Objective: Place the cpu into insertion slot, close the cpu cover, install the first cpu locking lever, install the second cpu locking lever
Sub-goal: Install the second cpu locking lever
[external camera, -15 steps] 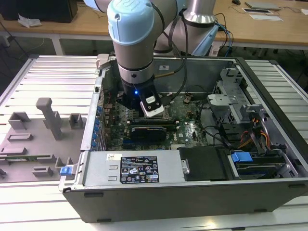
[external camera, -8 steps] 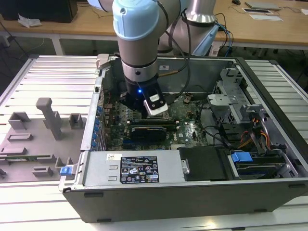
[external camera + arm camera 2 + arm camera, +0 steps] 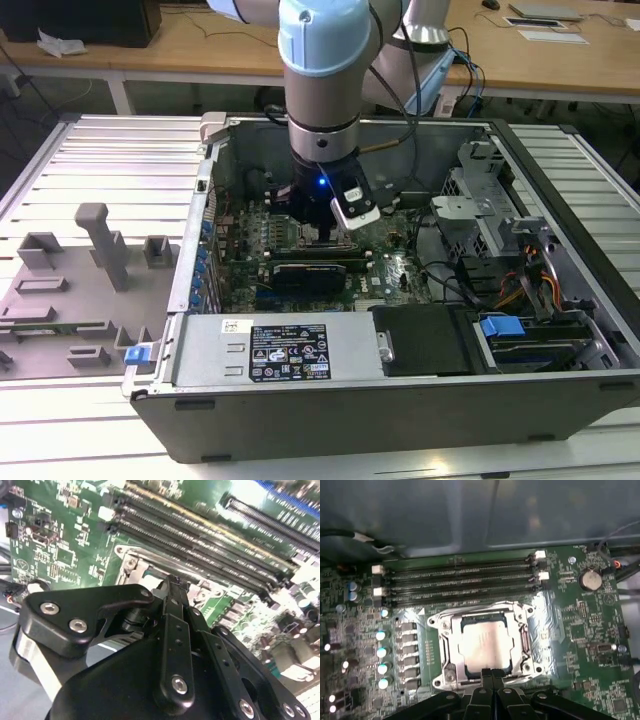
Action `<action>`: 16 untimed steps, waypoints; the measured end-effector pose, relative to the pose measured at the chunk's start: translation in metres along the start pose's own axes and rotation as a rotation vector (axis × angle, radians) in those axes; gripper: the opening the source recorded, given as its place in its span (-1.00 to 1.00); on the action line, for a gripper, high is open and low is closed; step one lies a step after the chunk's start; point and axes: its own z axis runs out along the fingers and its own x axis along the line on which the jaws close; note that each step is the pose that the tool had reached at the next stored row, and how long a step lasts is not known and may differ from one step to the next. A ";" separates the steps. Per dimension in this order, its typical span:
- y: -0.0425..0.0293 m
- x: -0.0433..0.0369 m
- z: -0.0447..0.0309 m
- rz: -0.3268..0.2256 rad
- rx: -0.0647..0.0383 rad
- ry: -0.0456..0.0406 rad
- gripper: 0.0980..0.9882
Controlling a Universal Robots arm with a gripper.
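Gripper: the gripper [image 3: 491,672] has its 2 fingertips pressed together with no gap in both wrist views [image 3: 172,587], nothing held between them; in the exterior view [image 3: 322,232] it hangs low inside the computer case [image 3: 560,180].
Cpu: the cpu [image 3: 485,645] lies flat in the socket just ahead of the fingertips, shiny silver top facing up; it is square, so no long axis, its edges parallel to the socket frame.
Insertion slot: the insertion slot [image 3: 451,652] sits directly under and ahead of the fingertips, on the green circuit board [image 3: 580,625].
Cpu cover: the cpu cover [image 3: 525,632] seems to lie flat as a frame around the chip.
Memory slots: 4 long memory slots [image 3: 460,582] run beyond the socket, parallel to its far edge.
Writing: a black label plate [image 3: 288,352] on the case carries print too small to read.
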 end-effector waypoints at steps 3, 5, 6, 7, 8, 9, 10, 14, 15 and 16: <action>0.0083 0.0002 0.0008 -0.001 0.008 -0.0008 -0.98; 0.0146 0.0008 0.0002 -0.001 0.008 -0.0008 -0.98; 0.0169 0.0010 -0.0005 -0.001 0.008 -0.0009 -0.98; 0.0190 0.0011 -0.0018 -0.001 0.009 -0.0009 -0.98; 0.0202 0.0011 -0.0032 -0.001 0.009 -0.0009 -0.98; 0.0207 0.0010 -0.0039 -0.001 0.010 -0.0009 -0.98; 0.0207 0.0010 -0.0039 -0.001 0.010 -0.0010 -0.98; 0.0208 0.0010 -0.0040 -0.001 0.010 -0.0011 -0.98; 0.0208 0.0010 -0.0040 -0.001 0.010 -0.0011 -0.98; 0.0208 0.0010 -0.0040 -0.001 0.011 -0.0011 -0.98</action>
